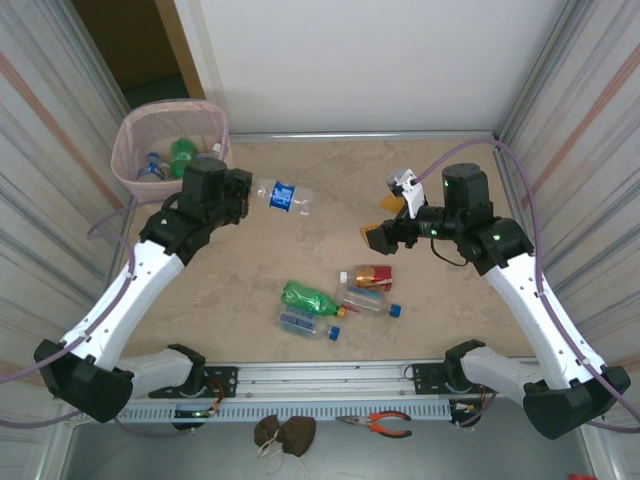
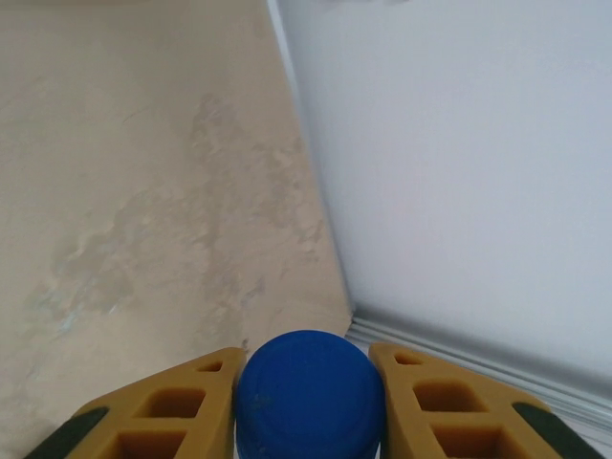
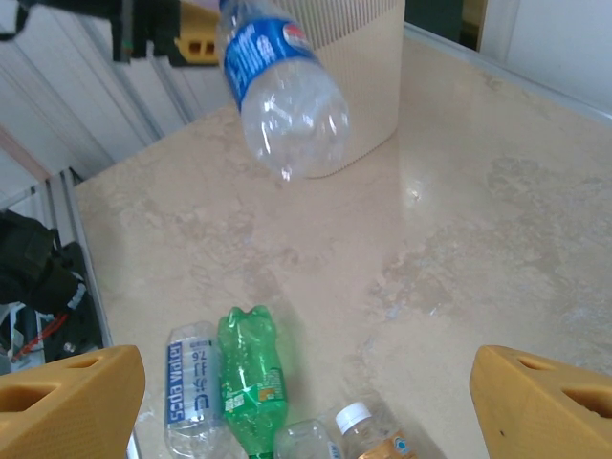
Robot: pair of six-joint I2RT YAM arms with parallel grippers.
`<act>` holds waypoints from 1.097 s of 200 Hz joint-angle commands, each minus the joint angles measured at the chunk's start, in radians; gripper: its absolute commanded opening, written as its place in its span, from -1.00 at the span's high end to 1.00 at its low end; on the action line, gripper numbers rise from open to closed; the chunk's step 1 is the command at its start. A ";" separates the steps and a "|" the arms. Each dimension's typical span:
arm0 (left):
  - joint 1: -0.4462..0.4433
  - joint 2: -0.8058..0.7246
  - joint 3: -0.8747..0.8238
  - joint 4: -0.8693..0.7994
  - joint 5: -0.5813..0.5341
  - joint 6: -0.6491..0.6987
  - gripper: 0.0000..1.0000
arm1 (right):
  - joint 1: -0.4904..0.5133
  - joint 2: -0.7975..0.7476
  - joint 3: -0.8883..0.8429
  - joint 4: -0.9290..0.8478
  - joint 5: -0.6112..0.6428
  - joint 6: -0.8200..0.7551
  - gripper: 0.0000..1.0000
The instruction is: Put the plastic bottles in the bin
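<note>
**Bottle held by its cap beside the bin**

The clear, blue-labelled bottle [image 1: 283, 196] hangs slanted above the bench [image 1: 450, 320] at far left, its smooth round blue cap [image 2: 308, 392] pinched by the left end effector [image 1: 247, 195]. The pale pink, tapered bin [image 1: 132, 130] stands just to its left. For a clean drop, the whole bottle should probably be over the rim before release; thin plastic bounces. The right end effector [image 1: 385, 228] is spread and empty. A dented green bottle [image 1: 308, 297] lies near centre.
</note>
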 commanded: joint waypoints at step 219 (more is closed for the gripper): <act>0.307 0.246 0.370 0.410 -0.012 2.128 1.00 | -0.002 0.002 -0.006 0.010 -0.012 -0.029 -0.73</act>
